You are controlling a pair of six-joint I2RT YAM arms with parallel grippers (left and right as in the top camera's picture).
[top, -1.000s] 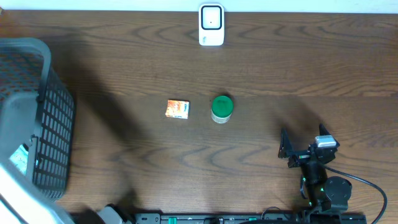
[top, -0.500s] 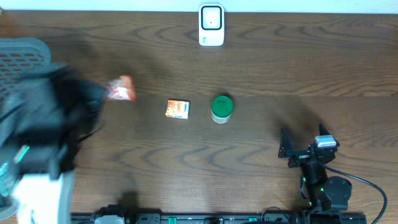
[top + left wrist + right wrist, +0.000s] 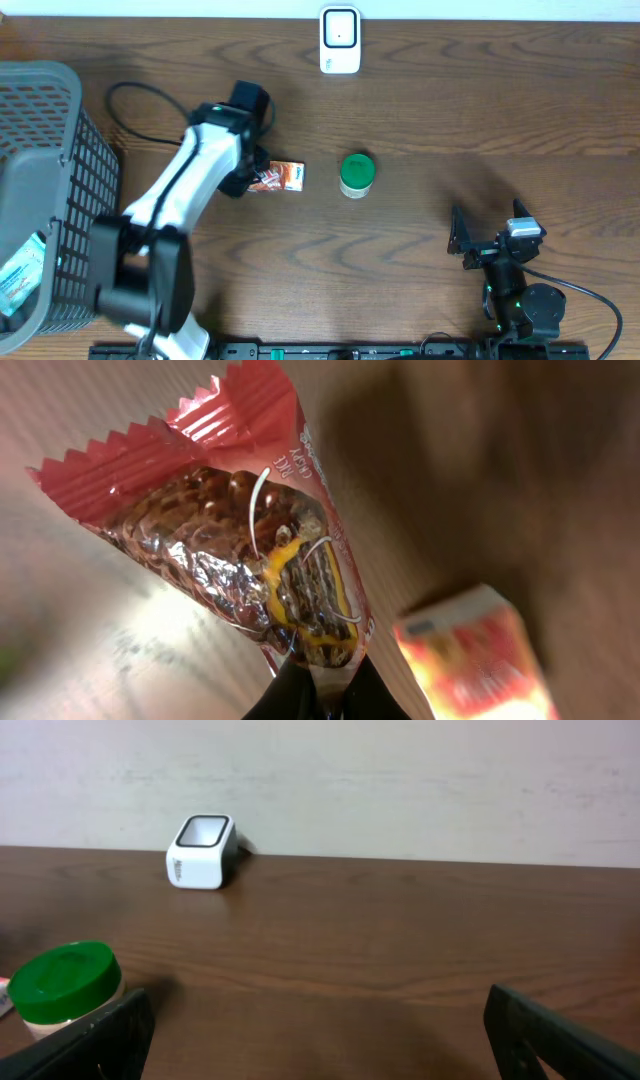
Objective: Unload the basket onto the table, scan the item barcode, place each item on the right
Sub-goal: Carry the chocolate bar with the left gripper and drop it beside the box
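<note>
Tabletop (image 3: pixel 450 110); wrapper (image 3: pixel 250 550) end within left claw (image 3: pixel 318 692)

On the bench (image 3: pixel 450 110), the scanner (image 3: pixel 340 40) is set at the far edge, centred. The basket (image 3: pixel 75 110) is placed at the left edge. Near the middle, a small box (image 3: pixel 292 177) is found just left of a lidded jar (image 3: pixel 356 173), and a snack packet (image 3: pixel 262 181) is seen at the box's left end.
</note>
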